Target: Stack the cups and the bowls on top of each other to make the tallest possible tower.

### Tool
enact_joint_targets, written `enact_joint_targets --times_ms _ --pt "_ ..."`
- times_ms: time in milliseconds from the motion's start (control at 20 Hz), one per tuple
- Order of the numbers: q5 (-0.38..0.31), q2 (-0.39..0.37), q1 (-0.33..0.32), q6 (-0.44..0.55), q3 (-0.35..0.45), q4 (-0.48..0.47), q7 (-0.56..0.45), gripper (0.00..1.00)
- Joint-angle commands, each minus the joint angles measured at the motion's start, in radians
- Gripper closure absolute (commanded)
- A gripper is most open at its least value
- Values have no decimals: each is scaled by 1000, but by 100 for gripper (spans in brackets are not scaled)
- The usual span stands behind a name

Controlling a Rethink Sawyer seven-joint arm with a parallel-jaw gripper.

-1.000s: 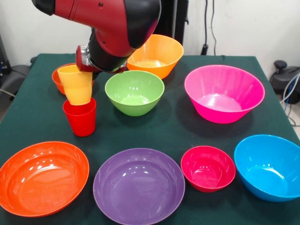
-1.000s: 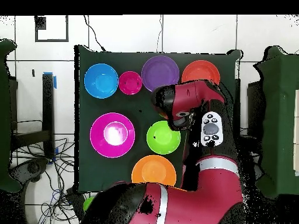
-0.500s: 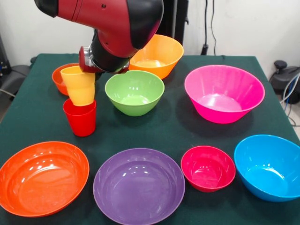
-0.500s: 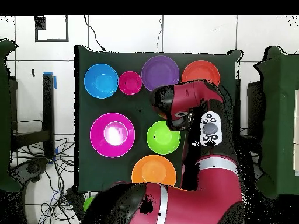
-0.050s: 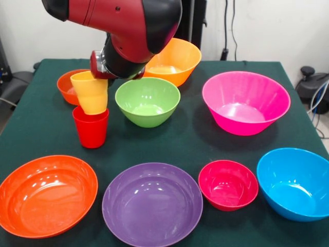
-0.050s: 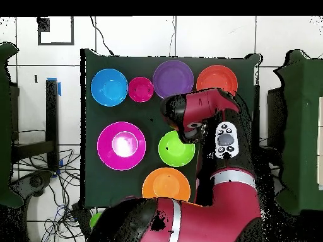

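Ringing the green table (image 5: 41, 128) are eight bowls: an orange-red bowl (image 5: 45, 194), a purple bowl (image 5: 152, 204), a crimson bowl (image 5: 228, 184) and a blue bowl (image 5: 295, 183) along the near edge of the front view, a magenta bowl (image 5: 245, 102) toward the right edge, a green bowl (image 5: 147, 101) mid-table, a light orange bowl (image 5: 172, 60) at the far edge, and a small orange bowl (image 5: 67, 85) near the far left corner. The red cup (image 5: 91, 127) stands upright left of the green bowl, with the yellow cup (image 5: 90, 92) upright right above it, its base at the red rim. The arm (image 5: 123, 25) comes down from the top and its bulky wrist hides the gripper, so its grip cannot be told. Overhead, the arm (image 6: 202, 116) covers both cups
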Motion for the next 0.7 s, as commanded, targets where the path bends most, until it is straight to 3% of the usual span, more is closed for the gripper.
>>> enact_joint_targets --times_ms 50,100,150,700 --pt "8 -3 0 19 91 66 -165 100" --pt "2 -7 5 11 83 68 -149 100" --pt "-3 -4 6 -7 82 66 -134 0" --pt "-39 -10 14 31 84 44 -215 0"
